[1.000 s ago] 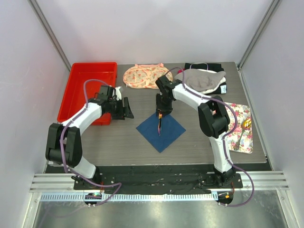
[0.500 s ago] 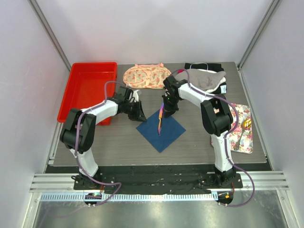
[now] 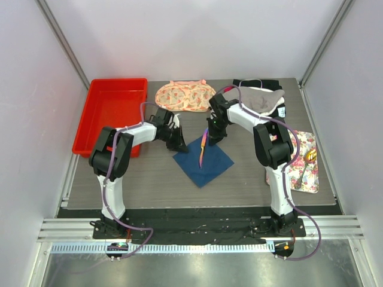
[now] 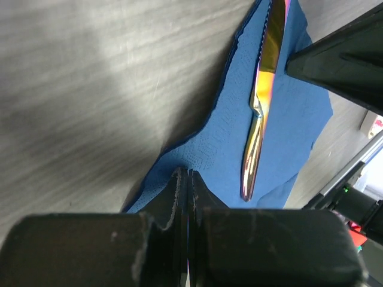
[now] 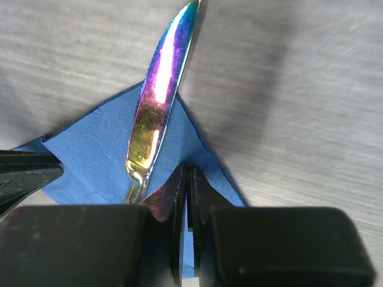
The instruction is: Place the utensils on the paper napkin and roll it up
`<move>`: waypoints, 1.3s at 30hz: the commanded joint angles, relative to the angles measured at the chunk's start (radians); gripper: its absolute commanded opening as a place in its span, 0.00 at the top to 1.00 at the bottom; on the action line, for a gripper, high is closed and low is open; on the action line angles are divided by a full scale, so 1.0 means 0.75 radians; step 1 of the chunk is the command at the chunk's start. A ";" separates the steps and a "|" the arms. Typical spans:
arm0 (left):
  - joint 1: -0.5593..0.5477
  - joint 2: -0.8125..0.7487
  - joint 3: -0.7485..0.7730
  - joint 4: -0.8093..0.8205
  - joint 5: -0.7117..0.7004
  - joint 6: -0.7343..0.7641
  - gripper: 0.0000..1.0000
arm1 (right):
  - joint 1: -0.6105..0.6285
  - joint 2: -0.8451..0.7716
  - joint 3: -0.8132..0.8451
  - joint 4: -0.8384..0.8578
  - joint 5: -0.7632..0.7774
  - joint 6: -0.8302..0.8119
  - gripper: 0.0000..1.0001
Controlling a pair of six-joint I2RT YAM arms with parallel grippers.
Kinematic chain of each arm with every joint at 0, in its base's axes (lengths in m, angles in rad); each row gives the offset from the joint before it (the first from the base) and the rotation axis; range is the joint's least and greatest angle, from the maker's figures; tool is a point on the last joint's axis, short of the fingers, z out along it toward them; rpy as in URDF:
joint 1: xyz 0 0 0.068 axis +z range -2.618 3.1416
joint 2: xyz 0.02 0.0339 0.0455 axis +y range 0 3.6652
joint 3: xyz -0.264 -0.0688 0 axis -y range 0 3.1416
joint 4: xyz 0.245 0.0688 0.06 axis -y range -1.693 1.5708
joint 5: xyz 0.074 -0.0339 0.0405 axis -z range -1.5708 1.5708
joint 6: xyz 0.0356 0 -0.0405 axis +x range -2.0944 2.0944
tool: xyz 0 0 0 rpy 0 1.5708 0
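The dark blue paper napkin (image 3: 209, 166) lies mid-table with an iridescent purple-gold knife (image 3: 203, 150) resting on it. My left gripper (image 3: 181, 146) is at the napkin's upper left edge. In the left wrist view its jaws (image 4: 187, 173) are shut on that edge of the napkin (image 4: 287, 119), which lifts slightly, with the knife (image 4: 260, 107) just beyond. My right gripper (image 3: 212, 139) is at the far corner. In the right wrist view it (image 5: 190, 170) is shut on the napkin (image 5: 90, 155) beside the knife (image 5: 152, 113). Another utensil (image 3: 303, 172) lies on the floral mat.
A red tray (image 3: 108, 116) stands at the back left. A peach floral cloth (image 3: 182, 95) and a grey cloth on a black item (image 3: 257, 100) lie along the back. The white floral mat (image 3: 302, 142) sits at the right edge.
My left arm swung right from the tray to the napkin's edge and closed there. The right gripper closed at the far corner. The napkin's left side shifted slightly.
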State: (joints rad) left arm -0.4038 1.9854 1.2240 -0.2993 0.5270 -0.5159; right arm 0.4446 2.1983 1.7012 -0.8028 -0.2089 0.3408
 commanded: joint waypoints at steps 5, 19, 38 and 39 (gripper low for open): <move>0.011 0.083 0.115 -0.016 -0.101 0.009 1.00 | -0.073 0.106 0.086 0.093 0.088 -0.060 0.89; 0.013 0.087 0.082 0.002 -0.099 -0.052 1.00 | -0.057 -0.106 0.098 0.095 -0.080 0.061 0.63; 0.011 0.100 0.066 0.015 -0.122 -0.063 1.00 | 0.146 -0.025 0.141 -0.071 0.272 0.202 0.68; 0.009 0.100 0.066 0.012 -0.122 -0.063 1.00 | 0.146 -0.014 0.139 -0.073 0.272 0.202 0.67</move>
State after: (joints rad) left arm -0.4007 2.0335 1.2934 -0.2947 0.4900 -0.5728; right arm 0.5568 2.1849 1.7756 -0.8486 -0.0502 0.4698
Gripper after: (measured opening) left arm 0.015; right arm 0.323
